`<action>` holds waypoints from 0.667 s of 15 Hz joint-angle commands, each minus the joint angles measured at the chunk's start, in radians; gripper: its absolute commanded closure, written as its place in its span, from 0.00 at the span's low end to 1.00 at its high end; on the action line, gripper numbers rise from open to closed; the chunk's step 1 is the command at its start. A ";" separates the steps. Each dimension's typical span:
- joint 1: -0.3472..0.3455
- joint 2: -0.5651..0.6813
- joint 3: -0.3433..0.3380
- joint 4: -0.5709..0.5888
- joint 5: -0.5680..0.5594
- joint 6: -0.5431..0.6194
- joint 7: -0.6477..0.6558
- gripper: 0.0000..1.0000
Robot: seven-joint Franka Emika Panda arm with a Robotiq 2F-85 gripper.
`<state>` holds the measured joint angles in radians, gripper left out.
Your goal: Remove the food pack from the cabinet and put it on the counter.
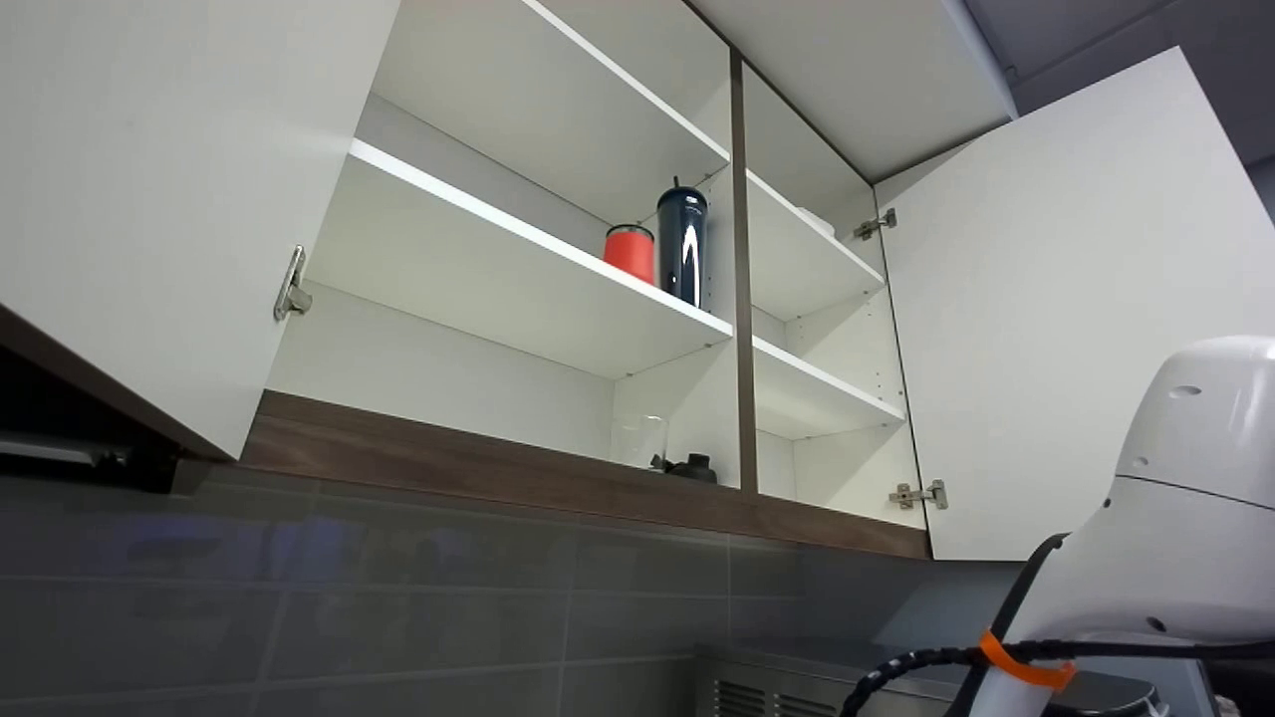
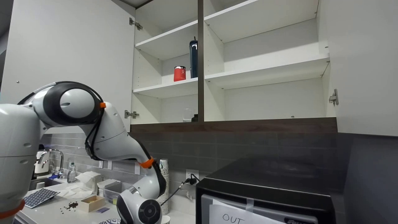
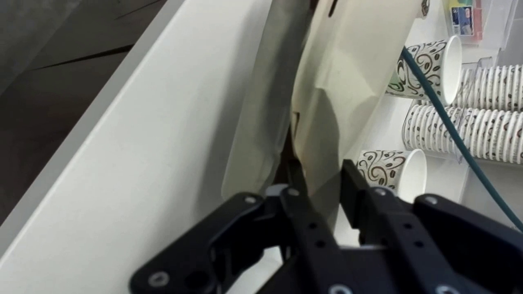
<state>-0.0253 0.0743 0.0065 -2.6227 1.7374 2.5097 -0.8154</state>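
The food pack is a white clamshell box in the wrist view. Its two halves stand apart with a dark gap between them. My gripper is shut on one half, with one finger in the gap and one outside. The pack is close over the white counter; I cannot tell whether it touches. The white cabinet stands with its doors open, also in an exterior view. The gripper and pack are out of view in both exterior views, where the arm reaches down to the counter.
Patterned paper cups and stacked cups stand beside the pack. A teal cable crosses there. A black appliance stands on the counter. A red cup and dark blue bottle stand on a cabinet shelf.
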 commanded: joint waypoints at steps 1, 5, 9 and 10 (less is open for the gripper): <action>0.014 0.058 -0.011 0.039 0.064 0.013 -0.045 0.94; 0.020 0.084 -0.017 0.059 0.114 0.018 -0.100 0.94; 0.025 0.102 -0.025 0.072 0.131 0.021 -0.127 0.94; 0.026 0.105 -0.027 0.074 0.133 0.021 -0.131 0.63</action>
<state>-0.0199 0.1520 -0.0066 -2.5685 1.8236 2.5097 -0.9049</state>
